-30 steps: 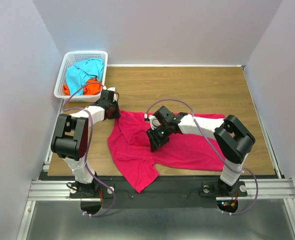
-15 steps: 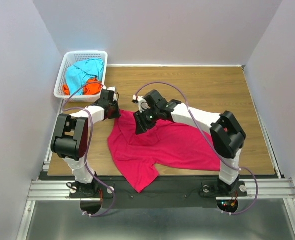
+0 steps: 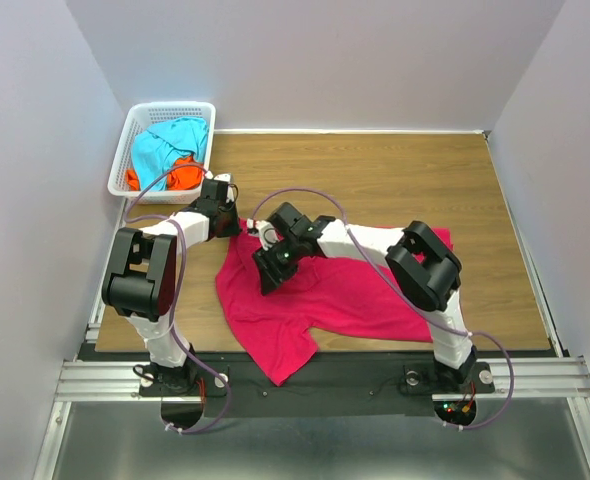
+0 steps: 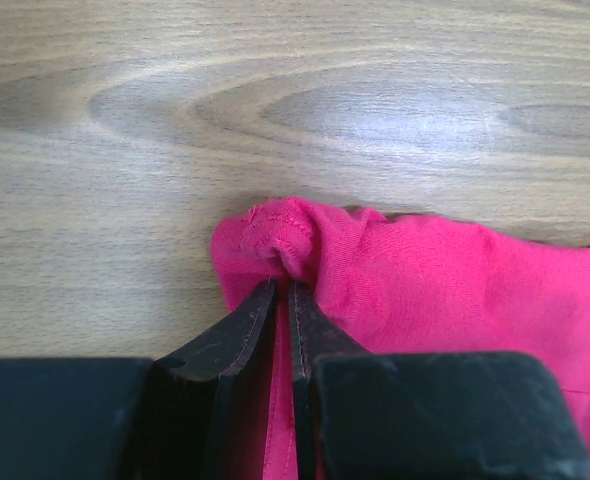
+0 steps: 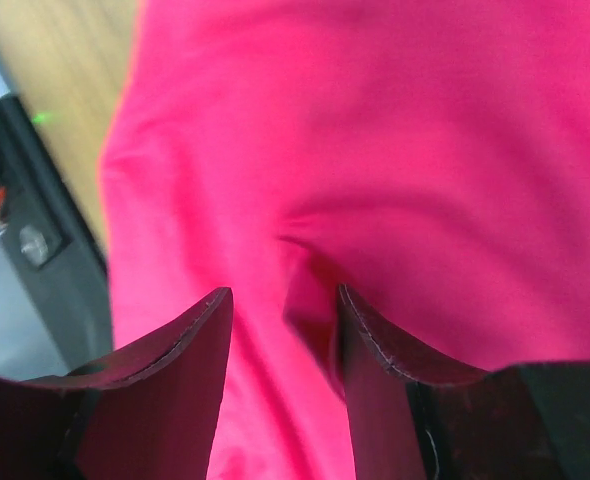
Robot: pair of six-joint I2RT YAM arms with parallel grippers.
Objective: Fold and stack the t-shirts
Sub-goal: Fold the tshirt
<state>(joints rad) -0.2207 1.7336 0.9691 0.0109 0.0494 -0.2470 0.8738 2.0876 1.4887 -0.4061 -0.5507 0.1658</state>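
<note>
The crimson-pink t-shirt (image 3: 345,295) lies spread and rumpled on the wooden table. My left gripper (image 3: 237,226) is shut on its far left corner; the left wrist view shows a bunched hem (image 4: 285,235) pinched between the tips. My right gripper (image 3: 267,280) is open and points down over the shirt's left part, with pink cloth (image 5: 395,150) filling its view and a fold between the fingers. The turquoise-blue t-shirt (image 3: 165,145) and the orange t-shirt (image 3: 183,177) lie crumpled in the basket.
The white lattice basket (image 3: 140,128) stands at the table's far left corner. Bare wood (image 3: 375,180) stretches behind the shirt. The black front rail (image 3: 355,370) runs along the near edge, where the shirt's lower flap overhangs.
My right gripper has swung left across the shirt, from its middle to its left part, near the left gripper. The left gripper has kept its hold and place.
</note>
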